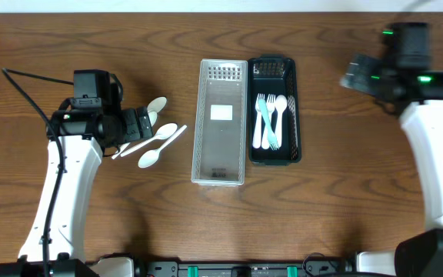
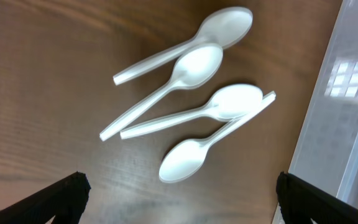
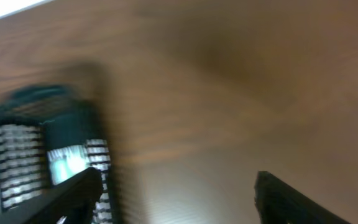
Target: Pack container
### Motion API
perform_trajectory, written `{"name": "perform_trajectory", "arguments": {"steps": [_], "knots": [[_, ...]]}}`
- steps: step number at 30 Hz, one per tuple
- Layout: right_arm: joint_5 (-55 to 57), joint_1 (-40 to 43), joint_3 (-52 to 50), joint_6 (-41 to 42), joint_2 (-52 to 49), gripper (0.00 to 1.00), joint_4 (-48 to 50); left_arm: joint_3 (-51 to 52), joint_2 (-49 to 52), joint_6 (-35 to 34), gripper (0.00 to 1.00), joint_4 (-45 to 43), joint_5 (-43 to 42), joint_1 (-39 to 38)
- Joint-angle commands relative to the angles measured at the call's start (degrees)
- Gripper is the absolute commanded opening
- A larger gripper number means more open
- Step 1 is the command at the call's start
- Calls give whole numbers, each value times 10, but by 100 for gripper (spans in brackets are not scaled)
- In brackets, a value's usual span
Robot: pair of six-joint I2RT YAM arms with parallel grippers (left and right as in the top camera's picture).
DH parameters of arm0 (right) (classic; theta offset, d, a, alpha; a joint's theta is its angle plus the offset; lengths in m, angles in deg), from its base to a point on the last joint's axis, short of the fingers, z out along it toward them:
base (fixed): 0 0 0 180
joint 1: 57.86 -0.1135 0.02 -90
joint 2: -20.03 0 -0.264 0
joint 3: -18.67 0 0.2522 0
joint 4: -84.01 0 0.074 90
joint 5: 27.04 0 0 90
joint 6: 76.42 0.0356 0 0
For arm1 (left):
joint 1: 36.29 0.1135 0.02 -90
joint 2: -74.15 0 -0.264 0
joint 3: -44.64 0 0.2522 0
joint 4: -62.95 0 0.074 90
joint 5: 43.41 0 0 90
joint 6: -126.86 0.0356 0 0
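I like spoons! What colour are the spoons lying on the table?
White. The spoons show best in the left wrist view.

We take this for a robotics lab bench, not a home or a kitchen. A white-shelled left robot arm [image 1: 71, 165] and a white-shelled right robot arm [image 1: 437, 154] stand at opposite ends of a brown wood-grain table [image 1: 344, 215]. A loose black cable [image 1: 25, 91] runs to the left arm, and small green indicator lights [image 1: 424, 78] glow on the right one. Along the near edge we see black mounting hardware with green fittings [image 1: 229, 270]. The household goods look like test props. We see white plastic spoons [image 1: 154, 138] lying on the bare wood. Near them a pale perforated plastic bin [image 1: 221, 158] and a dark perforated plastic basket [image 1: 295, 100] sit squarely side by side.
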Motion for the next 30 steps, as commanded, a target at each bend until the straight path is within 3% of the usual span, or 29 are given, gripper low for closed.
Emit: {"name": "perform_trajectory", "arguments": {"steps": [1, 8, 14, 17, 23, 30], "knots": [[-6, 62, -3, 23, -11, 91, -31, -13, 23, 64, 98, 19, -6, -27], [-10, 130, -4, 22, -13, 99, -49, -13, 120, 158, 98, 35, 12, -91], [-9, 134, -4, 22, -13, 99, -55, -13, 171, 164, 99, 7, 16, -100], [-10, 134, -4, 22, -13, 99, -55, -13, 181, 210, 99, -11, 16, -100], [-10, 134, -4, 22, -13, 99, -57, -13, 194, 302, 74, -52, 16, -100], [-9, 134, -4, 22, -13, 99, -59, 2, 215, 324, 72, -54, 16, -100]]}}
